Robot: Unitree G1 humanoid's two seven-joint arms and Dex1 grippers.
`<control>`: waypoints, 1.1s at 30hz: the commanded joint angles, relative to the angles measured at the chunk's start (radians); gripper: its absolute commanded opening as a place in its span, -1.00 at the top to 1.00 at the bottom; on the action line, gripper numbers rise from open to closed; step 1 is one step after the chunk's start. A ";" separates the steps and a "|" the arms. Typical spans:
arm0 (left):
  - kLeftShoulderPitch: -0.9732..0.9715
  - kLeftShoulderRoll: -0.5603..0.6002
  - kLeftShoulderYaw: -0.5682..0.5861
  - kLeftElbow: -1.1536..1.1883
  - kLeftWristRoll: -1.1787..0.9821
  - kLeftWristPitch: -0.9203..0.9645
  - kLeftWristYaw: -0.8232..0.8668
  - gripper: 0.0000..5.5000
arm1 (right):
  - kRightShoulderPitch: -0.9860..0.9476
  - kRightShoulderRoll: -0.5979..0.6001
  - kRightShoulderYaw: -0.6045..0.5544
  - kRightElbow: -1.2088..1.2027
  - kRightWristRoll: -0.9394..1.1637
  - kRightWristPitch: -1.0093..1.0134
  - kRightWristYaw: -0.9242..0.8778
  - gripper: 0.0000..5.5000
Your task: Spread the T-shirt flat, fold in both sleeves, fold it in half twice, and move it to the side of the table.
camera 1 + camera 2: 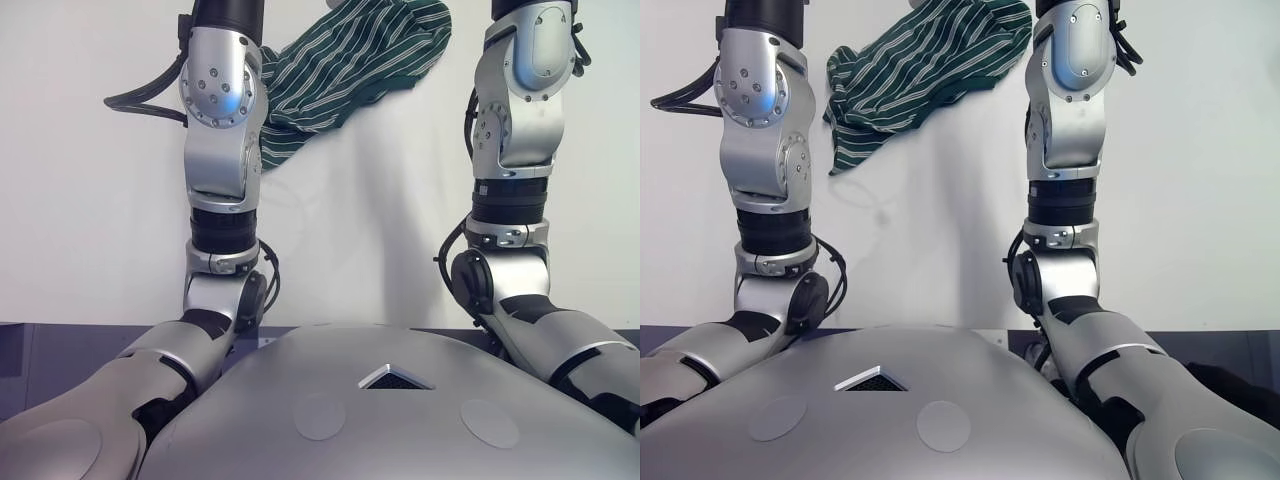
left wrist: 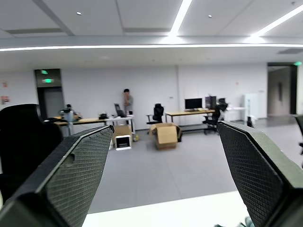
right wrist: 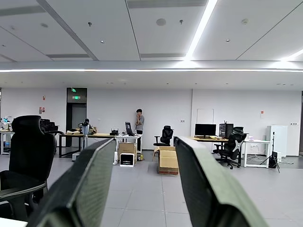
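T-shirt (image 1: 340,75), green striped, lies bunched on the far part of the white bench (image 1: 380,220), between the two arms; left jaws wide apart, holding nothing; right jaws parted, narrower gap, holding nothing.

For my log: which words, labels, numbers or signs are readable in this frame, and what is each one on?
No text can be read.
Green signs over the doorway: too small to read.
Red notices on the far wall: too small to read.
T-shirt: stripes only, no print showing.
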 commanded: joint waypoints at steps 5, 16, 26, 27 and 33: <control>0.254 0.365 -0.319 -0.067 0.273 -0.050 -0.312 -0.47 | 0.024 -0.069 -0.035 0.021 -0.012 0.022 0.000 0.17; 0.257 0.443 -0.506 0.223 0.713 -0.120 -0.218 -0.47 | 0.002 -0.049 -0.018 0.043 -0.003 0.039 -0.005 0.17; 0.246 0.424 -0.452 0.223 0.711 -0.181 -0.176 -0.17 | 0.028 -0.038 -0.018 0.037 -0.009 0.039 -0.035 0.17; 0.249 0.420 -0.449 0.224 0.705 -0.182 -0.184 -0.09 | 0.030 -0.037 -0.017 0.035 -0.010 0.039 -0.036 0.17; 0.257 0.401 -0.433 0.258 0.682 -0.169 -0.206 0.28 | 0.031 -0.033 -0.014 0.034 -0.011 0.040 -0.043 0.17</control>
